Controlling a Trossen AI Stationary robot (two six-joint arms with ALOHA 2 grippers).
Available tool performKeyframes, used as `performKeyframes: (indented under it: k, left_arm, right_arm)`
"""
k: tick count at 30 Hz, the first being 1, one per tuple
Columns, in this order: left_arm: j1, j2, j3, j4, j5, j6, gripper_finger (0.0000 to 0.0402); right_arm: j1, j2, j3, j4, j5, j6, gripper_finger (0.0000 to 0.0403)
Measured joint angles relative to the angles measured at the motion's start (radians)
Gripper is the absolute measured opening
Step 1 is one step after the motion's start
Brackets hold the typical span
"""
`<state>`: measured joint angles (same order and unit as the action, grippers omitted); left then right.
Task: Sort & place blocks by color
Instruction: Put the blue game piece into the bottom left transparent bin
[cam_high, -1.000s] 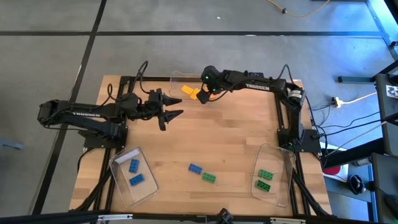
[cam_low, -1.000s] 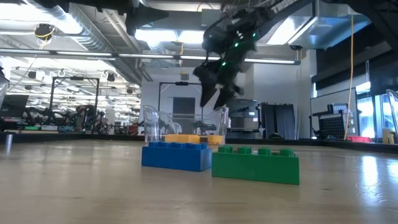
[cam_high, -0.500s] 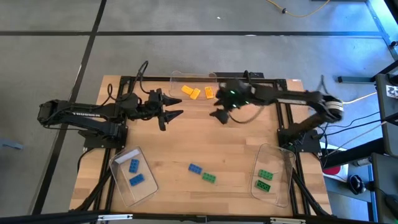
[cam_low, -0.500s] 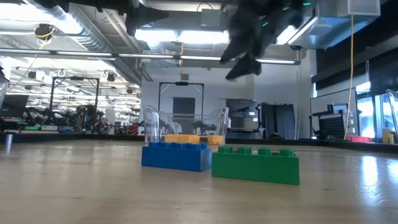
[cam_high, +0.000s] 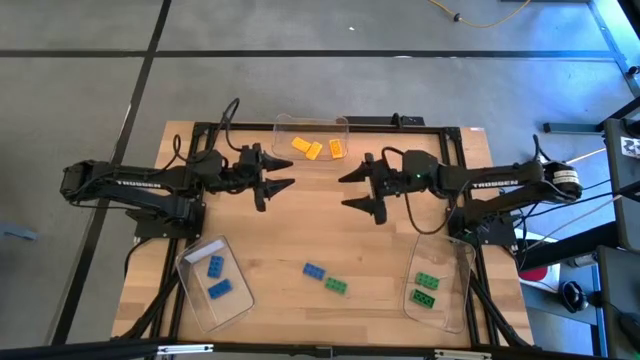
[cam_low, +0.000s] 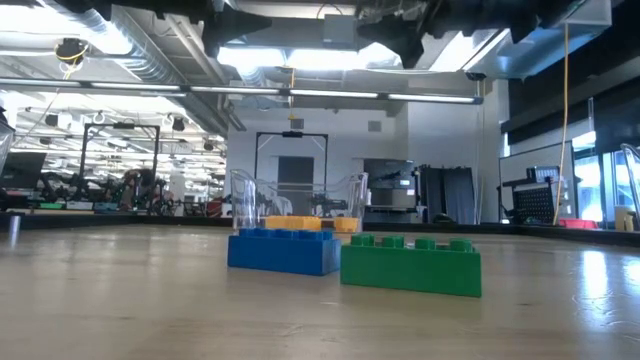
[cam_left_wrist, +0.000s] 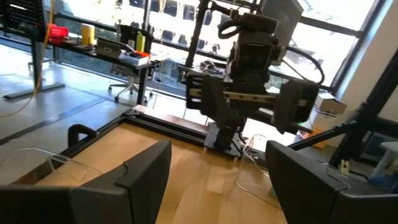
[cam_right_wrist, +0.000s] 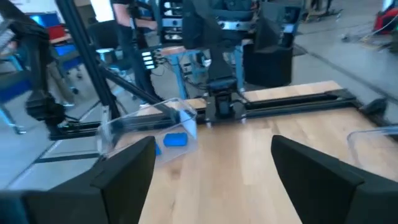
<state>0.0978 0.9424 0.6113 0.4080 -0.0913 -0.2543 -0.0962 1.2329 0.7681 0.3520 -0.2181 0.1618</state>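
From above, three yellow blocks (cam_high: 315, 148) lie in the far tray (cam_high: 283, 125), two blue ones in the left tray (cam_high: 192, 262) and two green ones in the right tray (cam_high: 455, 262); one blue block (cam_high: 314, 270) and one green block (cam_high: 336, 286) sit loose on the table (cam_high: 300, 225), nearer than the far tray, so two placements look left. The left gripper (cam_high: 281, 182) and right gripper (cam_high: 353, 191) hang near the far tray, both spread wide and empty. Low down, the loose blue block (cam_low: 283, 250) and green one (cam_low: 410, 265) lie close together, the far tray behind. The left wrist shows the left fingers (cam_left_wrist: 118, 186) wide apart, facing the other arm. The right wrist shows wide fingers (cam_right_wrist: 127, 168) too.
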Motion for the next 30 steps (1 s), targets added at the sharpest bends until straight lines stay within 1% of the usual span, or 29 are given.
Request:
performKeyframes:
  k: [3, 18, 22, 24, 26, 30]
  left_arm:
    - [0.000, 0.000, 0.000, 0.000, 0.012, -0.004, 0.0253]
    - [0.000, 0.000, 0.000, -0.003, 0.008, -0.007, 0.0253]
    - [0.000, 0.007, 0.007, -0.017, 0.054, -0.089, 0.0253]
    - [-0.004, 0.041, 0.040, -0.068, 0.112, -0.104, 0.0253]
    - [-0.020, 0.077, 0.086, -0.179, 0.160, -0.103, 0.0253]
    - [-0.067, 0.197, 0.214, -0.428, 0.191, -0.047, 0.0253]
  right_arm:
    - [0.006, 0.002, 0.000, 0.002, 0.026, -0.009, 0.0322]
    - [0.006, 0.002, 0.001, 0.003, 0.025, -0.009, 0.0322]
    - [0.006, 0.002, 0.001, 0.003, 0.030, -0.008, 0.0322]
    - [0.006, 0.002, 0.002, 0.003, 0.053, -0.007, 0.0322]
    - [0.006, 0.001, 0.002, 0.007, 0.090, -0.009, 0.0322]
    - [-0.004, -0.009, 0.003, 0.052, 0.143, -0.011, 0.0322]
